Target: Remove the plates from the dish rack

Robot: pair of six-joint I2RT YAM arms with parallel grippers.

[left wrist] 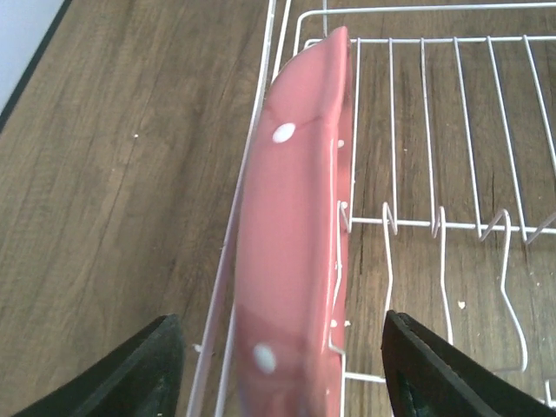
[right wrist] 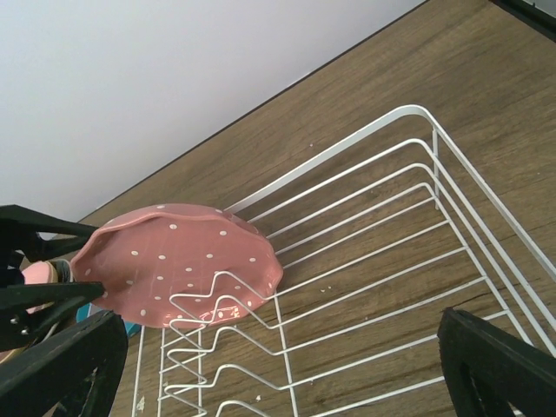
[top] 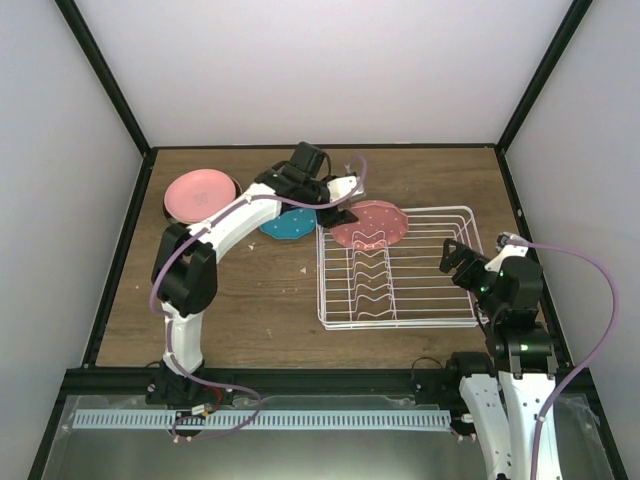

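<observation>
Wooden tabletop [top: 250, 300] holds the dish rack [top: 473, 265], one pink dotted plate [top: 370, 224] leaning at its eleven o'clock corner. Your left gripper [left wrist: 278, 317] straddles the rim, fingers spread, not touching: pinch, then lift clear. Right gripper [right wrist: 282, 317] hangs agape, empty.

The white wire dish rack [top: 400, 325] sits on the right half of the wooden bench [top: 250, 300]. A dotted pink plate [top: 372, 224] leans tilted at its far-left corner. The left arm [top: 215, 235] arcs across to it, with the left gripper [top: 340, 212] at the plate's left edge; how its jaws stand cannot be told here. A teal plate [top: 285, 228] lies flat just left of the rack, partly under the arm. Far left, a plain pink plate [top: 197, 192] rests on a dark-rimmed plate [top: 234, 186]. The right gripper [top: 455, 262] hangs over the rack's right rim.
</observation>
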